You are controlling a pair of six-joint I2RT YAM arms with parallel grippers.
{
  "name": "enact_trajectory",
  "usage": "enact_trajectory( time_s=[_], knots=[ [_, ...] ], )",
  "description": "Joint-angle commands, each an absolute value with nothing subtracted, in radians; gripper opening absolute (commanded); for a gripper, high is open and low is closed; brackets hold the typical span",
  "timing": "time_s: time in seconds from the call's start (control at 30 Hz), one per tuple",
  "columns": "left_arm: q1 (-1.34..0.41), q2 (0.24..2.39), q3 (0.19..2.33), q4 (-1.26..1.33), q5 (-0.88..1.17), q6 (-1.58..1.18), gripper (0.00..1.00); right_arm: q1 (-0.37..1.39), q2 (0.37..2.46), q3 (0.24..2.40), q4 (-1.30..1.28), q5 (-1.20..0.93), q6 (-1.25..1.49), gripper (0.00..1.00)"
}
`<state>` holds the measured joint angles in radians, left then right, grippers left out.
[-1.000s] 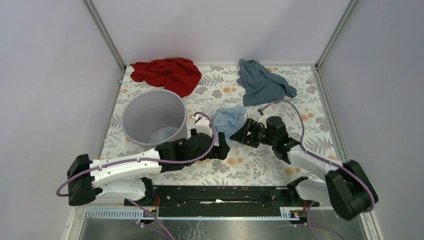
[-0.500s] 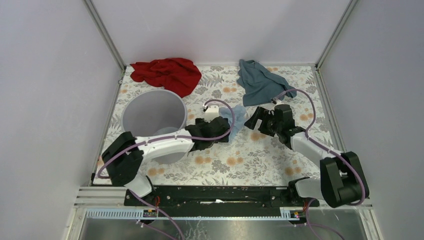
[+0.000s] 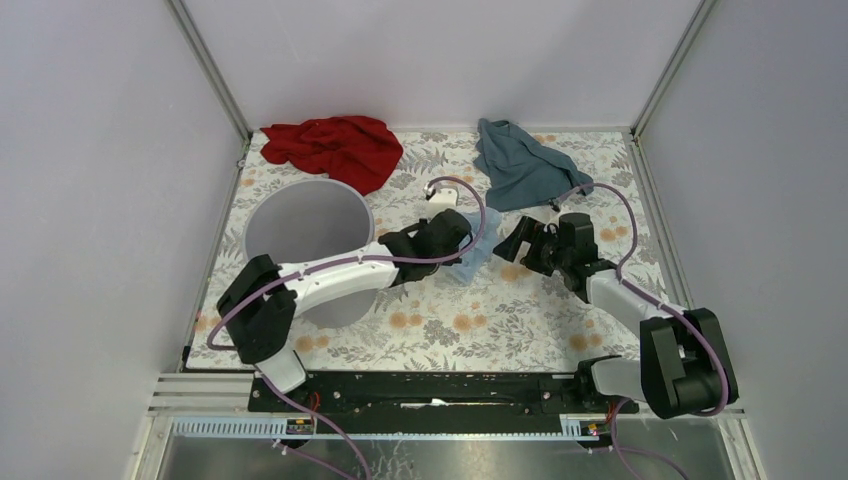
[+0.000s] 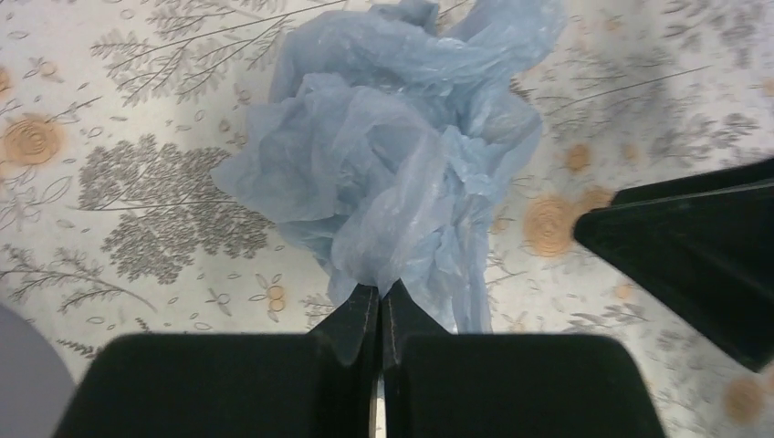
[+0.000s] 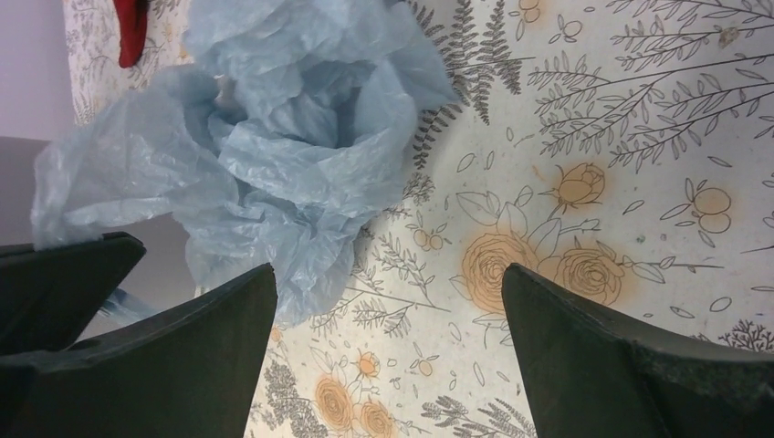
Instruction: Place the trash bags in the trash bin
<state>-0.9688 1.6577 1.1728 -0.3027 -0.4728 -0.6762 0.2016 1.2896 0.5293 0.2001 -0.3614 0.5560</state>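
The trash bag [image 3: 480, 243], a crumpled pale blue film, lies on the flowered table right of the trash bin [image 3: 262, 218], a round grey bucket. My left gripper [image 3: 460, 248] reaches past the bin's right side. In the left wrist view its fingers [image 4: 363, 306] are pressed together on a fold at the bag's [image 4: 392, 155] near edge. My right gripper [image 3: 512, 242] stands just right of the bag with its jaws wide apart. Only table shows between the right gripper's [image 5: 388, 274] jaws, and the bag [image 5: 274, 155] lies ahead beside the left fingertip.
A red cloth [image 3: 335, 148] lies at the back left, behind the bin. A teal-blue cloth [image 3: 520, 165] lies at the back right, behind the right gripper. Grey enclosure walls rise on three sides of the table.
My left arm has swung forward and right to the bag, and its jaws have gone from open to shut on it. My right gripper has moved forward and to the right.
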Motion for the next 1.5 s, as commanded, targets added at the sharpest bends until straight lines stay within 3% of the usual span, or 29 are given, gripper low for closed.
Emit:
enact_trajectory(
  time_s=[0.0,0.13,0.53,0.67,0.87,1.03,1.33,1.47],
  knots=[
    [-0.965,1.546,1.200,-0.259,-0.325,-0.636,0.00,0.198,1.224,0.513,0.230,-0.433,0.549,1.00],
    [-0.959,1.442,1.134,-0.188,-0.146,-0.640,0.00,0.198,1.165,0.494,0.209,-0.483,0.552,1.00],
    [-0.850,1.206,1.027,-0.061,0.066,-0.740,0.00,0.193,0.896,0.376,0.089,-0.508,0.600,1.00],
    [-0.843,1.211,1.035,-0.055,0.107,-0.749,0.00,0.193,0.904,0.335,0.210,-0.667,0.656,1.00],
    [-0.841,1.191,1.010,-0.004,0.198,-0.800,0.00,0.193,0.941,0.247,0.482,-0.689,0.791,1.00],
    [-0.841,1.179,0.982,0.082,0.259,-0.854,0.00,0.194,1.082,0.225,0.659,-0.754,0.820,1.00],
    [-0.842,1.245,0.976,0.272,0.403,-0.972,0.00,0.214,1.381,0.165,1.243,-0.831,1.038,1.00],
    [-0.842,1.247,0.994,0.278,0.418,-0.973,0.00,0.215,1.417,0.171,1.288,-0.839,1.061,1.00]
  ],
)
